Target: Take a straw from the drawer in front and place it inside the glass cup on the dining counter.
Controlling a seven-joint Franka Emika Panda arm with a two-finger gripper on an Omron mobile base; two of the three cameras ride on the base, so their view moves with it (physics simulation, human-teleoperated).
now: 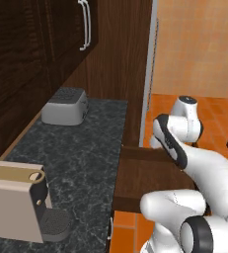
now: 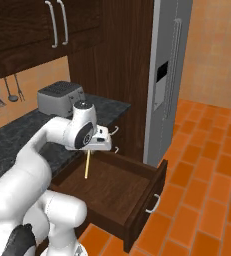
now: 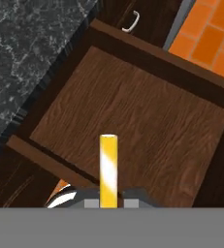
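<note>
Straw in my pincer, above the open drawer.

I have the straw hanging down from the pincer over the drawer, which is pulled right out with a bare wooden floor. In the hand view the straw rises between the finger tips, which I judge closed on it. So I put the step at the lift-out, with the pick made and the carry not yet begun. Next I would raise the straw free of the drawer walls, then drive the base round to find the cup and the dining bench. The black bench carries a toaster and a coffee maker. I can read no writing or brand anywhere.
</note>
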